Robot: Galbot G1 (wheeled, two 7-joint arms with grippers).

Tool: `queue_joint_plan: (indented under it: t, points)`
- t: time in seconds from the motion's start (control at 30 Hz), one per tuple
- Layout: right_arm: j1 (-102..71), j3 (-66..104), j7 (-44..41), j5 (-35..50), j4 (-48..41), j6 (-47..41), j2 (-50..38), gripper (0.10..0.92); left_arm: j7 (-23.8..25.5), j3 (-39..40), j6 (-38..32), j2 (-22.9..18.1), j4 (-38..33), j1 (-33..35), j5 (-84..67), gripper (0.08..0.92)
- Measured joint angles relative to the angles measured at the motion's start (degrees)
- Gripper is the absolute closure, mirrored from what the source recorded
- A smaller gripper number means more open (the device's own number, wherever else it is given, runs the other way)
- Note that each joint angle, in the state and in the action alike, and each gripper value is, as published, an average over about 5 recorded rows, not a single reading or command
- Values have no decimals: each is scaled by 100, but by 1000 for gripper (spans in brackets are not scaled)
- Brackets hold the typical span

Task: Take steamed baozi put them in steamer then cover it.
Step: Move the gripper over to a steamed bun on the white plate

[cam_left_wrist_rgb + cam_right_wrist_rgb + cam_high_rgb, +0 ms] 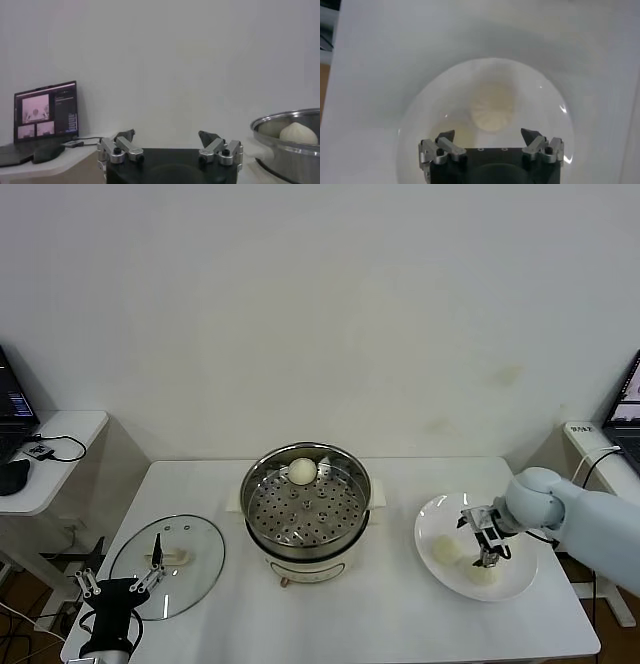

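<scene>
The steel steamer (305, 509) stands mid-table on its cream base, with one baozi (302, 472) on the perforated tray at the back. Two more baozi lie on the white plate (440, 514) at the right: one on its left part (447, 550) and one nearer the front (484, 575). My right gripper (487, 556) hangs open just above that front baozi. In the right wrist view the open gripper (489, 135) has a baozi (492, 107) ahead of it, untouched. The glass cover (190, 579) lies flat at the front left. My left gripper (118, 586) is open and parked beside it.
The left wrist view shows the open left gripper (166, 136), the steamer's rim (287, 120) with the baozi (298, 133) inside, and a laptop (46, 110) and mouse (47, 152) on a side table. Side tables with cables flank the main table (400, 624).
</scene>
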Motion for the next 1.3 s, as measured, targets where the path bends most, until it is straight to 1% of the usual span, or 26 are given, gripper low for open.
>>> queue_joint_plan:
  t: [0.6, 0.73, 1.0, 1.1, 1.3]
  points:
    - [-163, 93, 58, -61, -354, -87, 479, 288, -5, -2, -5, -34, 27, -14, 7, 177]
    - [-180, 93, 17, -88, -376, -109, 493, 335, -4, 5, -2, -42, 17, -3, 9, 177]
    - [-182, 107, -55, -106, -394, -123, 508, 456, -4, 24, 6, -57, -8, -2, 8, 177]
    - [-157, 127, -89, -84, -379, -124, 498, 468, -4, 28, 12, -57, -21, -2, 9, 177]
    - [91, 128, -223, 64, -266, -123, 395, 452, -3, 25, 18, -27, -39, 8, 8, 177]
